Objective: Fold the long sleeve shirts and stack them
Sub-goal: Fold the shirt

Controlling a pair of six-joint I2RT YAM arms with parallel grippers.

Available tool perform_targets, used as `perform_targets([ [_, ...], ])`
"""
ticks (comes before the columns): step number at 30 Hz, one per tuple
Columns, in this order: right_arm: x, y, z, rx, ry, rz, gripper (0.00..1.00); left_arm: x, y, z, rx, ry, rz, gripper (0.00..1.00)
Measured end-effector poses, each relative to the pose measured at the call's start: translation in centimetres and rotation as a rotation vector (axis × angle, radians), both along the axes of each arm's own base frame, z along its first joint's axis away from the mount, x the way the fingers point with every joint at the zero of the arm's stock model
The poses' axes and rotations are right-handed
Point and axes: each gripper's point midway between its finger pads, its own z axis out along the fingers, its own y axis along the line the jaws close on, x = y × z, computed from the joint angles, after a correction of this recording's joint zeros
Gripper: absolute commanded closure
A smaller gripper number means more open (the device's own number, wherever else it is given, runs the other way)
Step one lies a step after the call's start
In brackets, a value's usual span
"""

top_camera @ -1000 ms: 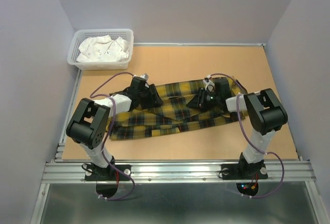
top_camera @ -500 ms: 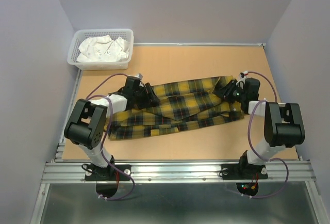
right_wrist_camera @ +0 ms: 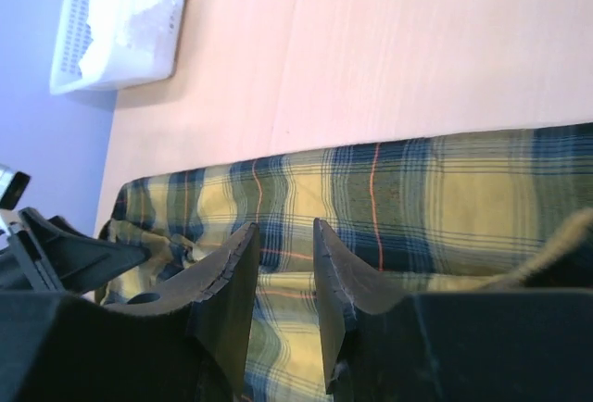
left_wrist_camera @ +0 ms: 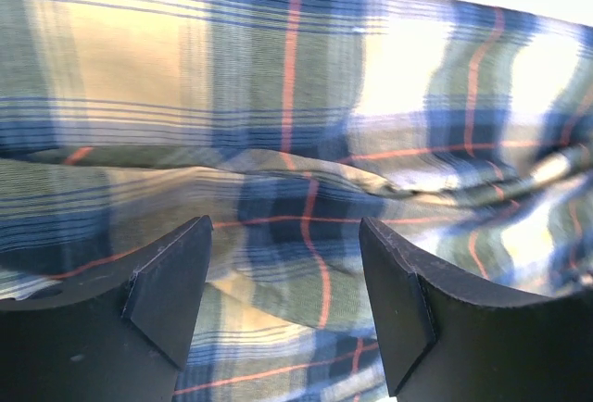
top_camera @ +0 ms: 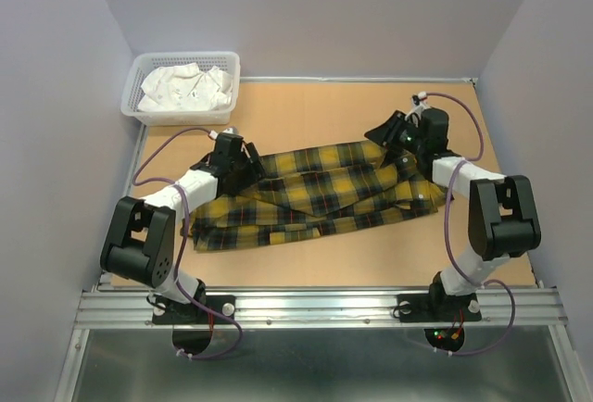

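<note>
Arms swing outward since a second ago. Right pincer [right_wrist_camera: 283,235] now over far right corner of long sleeve shirt [top_camera: 315,194], narrowly parted, empty. Left pincer [left_wrist_camera: 283,263] at left end, released. Shirt lies banded lengthwise across counter [top_camera: 352,106]. We judge crosswise fold comes next.

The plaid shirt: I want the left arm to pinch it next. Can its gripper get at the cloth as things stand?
Probably yes. The left gripper is open close over the shirt, and nothing lies between it and the cloth.
</note>
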Motion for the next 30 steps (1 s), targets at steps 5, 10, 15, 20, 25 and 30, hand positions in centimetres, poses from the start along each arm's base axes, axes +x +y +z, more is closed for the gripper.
perform_targets([
  [5, 1.3, 0.7, -2.8, -0.055, 0.073, -0.082, 0.67, 0.4, 1.6, -1.3, 0.032, 0.030, 0.066, 0.24],
  [10, 1.8, -3.1, -5.5, -0.122, 0.139, -0.267, 0.68, 0.4, 3.2, -3.3, 0.031, 0.082, 0.131, 0.24],
  [15, -0.4, -8.2, -10.1, -0.167, 0.271, -0.422, 0.69, 0.7, 3.9, -3.3, -0.003, 0.061, 0.168, 0.24],
  [20, -2.2, -10.9, -11.0, -0.208, 0.355, -0.505, 0.68, 0.6, 4.3, -3.1, -0.018, 0.058, 0.183, 0.23],
  [25, -3.4, -11.4, -8.8, -0.251, 0.348, -0.506, 0.68, -0.7, 5.7, -2.7, 0.024, 0.085, 0.213, 0.15],
  [30, -3.3, -10.4, -5.3, -0.322, 0.302, -0.432, 0.63, -1.9, 7.4, 0.2, 0.076, 0.038, 0.261, 0.11],
])
